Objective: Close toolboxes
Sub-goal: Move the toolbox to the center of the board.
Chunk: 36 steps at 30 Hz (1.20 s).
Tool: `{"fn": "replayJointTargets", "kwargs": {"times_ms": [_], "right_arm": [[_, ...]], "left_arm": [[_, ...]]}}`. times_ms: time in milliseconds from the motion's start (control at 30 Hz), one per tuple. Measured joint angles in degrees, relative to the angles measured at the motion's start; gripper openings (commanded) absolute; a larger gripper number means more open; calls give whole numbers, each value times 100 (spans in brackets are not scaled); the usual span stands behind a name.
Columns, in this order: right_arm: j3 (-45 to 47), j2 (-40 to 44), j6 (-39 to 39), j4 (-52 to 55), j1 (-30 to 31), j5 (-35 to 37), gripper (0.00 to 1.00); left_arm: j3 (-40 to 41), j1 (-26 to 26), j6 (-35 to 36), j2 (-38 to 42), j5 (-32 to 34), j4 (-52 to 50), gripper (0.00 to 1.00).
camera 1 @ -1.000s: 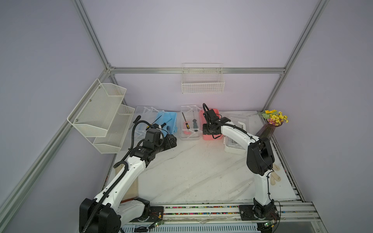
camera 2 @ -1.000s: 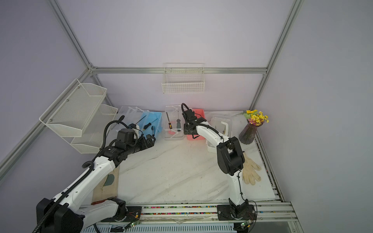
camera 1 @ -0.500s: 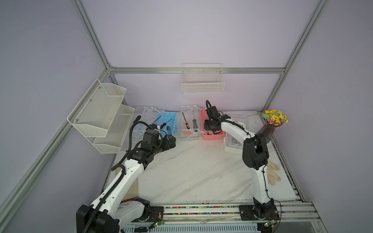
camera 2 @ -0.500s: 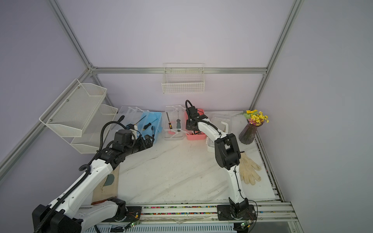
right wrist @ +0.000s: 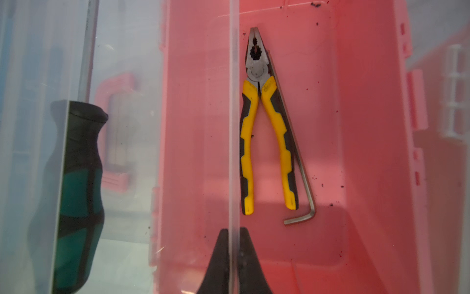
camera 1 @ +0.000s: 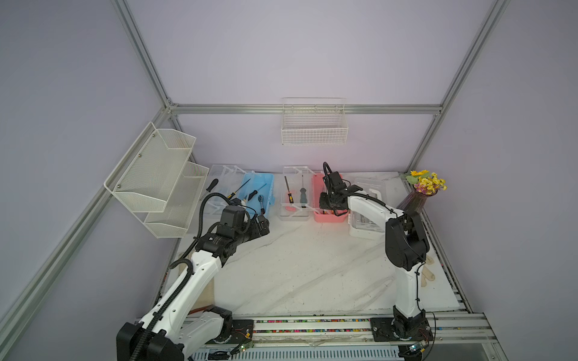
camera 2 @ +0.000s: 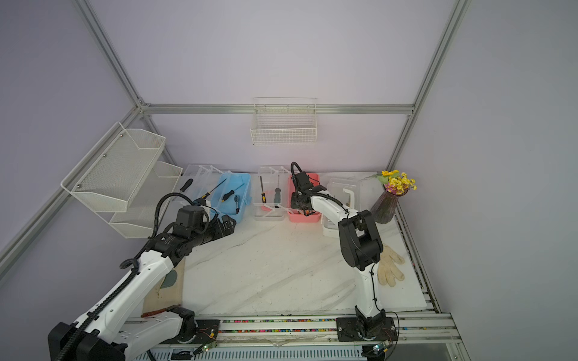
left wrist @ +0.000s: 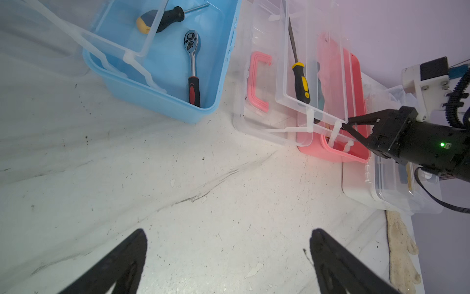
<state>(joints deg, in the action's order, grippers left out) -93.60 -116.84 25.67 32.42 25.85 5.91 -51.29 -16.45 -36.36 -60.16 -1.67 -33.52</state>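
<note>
White, perhaps marble, tabletop [camera 1: 297, 265]; lilac walls [camera 1: 297, 62]

Robotics lab booth: bare lilac walls [camera 1: 281, 47], aluminium frame [camera 1: 300, 108] at upper centre, robot arms [camera 1: 200, 275] bolted to bottom rail [camera 1: 312, 326].

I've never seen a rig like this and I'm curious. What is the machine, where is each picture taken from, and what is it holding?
The machine is a pair of white robot arms at the edge of a marble-patterned table, each ending in a two-fingered gripper. Both top views look down from above; the other two come from cameras on the arms' wrists. Along the back stand three toolboxes: the blue toolbox and pink toolbox lie open, and the white toolbox looks closed. The right gripper is pinched shut on a wall of the pink one's clear tray; pliers and a hex key lie in the base beneath. The left gripper hangs open and empty over the table.
</note>
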Motion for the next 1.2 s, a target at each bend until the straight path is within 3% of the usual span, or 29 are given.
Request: {"fn": "replayJointTargets", "kwargs": {"times_ms": [267,467,533,667,733,900,1100,1200], "right_arm": [[1226,975,273,-72,404,-59,6],[2256,1930,894,-26,1163,-55,6],[2481,2166,1158,59,1495,-57,16],[2614,2483,1499,144,1910,-348,48],[2583,2708,1572,197,1993,-439,52],[2282,3134,1556,411,1770,-452,50],[2570,3611,1360,546,715,-671,45],[2754,3679,1250,586,426,-743,43]], "left_arm": [[245,72,-9,546,101,-317,97],[592,214,-181,658,98,-457,90],[721,225,-256,627,98,-494,89],[999,225,-400,605,105,-498,85],[1134,232,-494,608,125,-496,83],[1429,264,-627,629,240,-459,76],[1672,400,-765,511,238,-122,62],[1735,428,-791,291,155,153,60]]}}
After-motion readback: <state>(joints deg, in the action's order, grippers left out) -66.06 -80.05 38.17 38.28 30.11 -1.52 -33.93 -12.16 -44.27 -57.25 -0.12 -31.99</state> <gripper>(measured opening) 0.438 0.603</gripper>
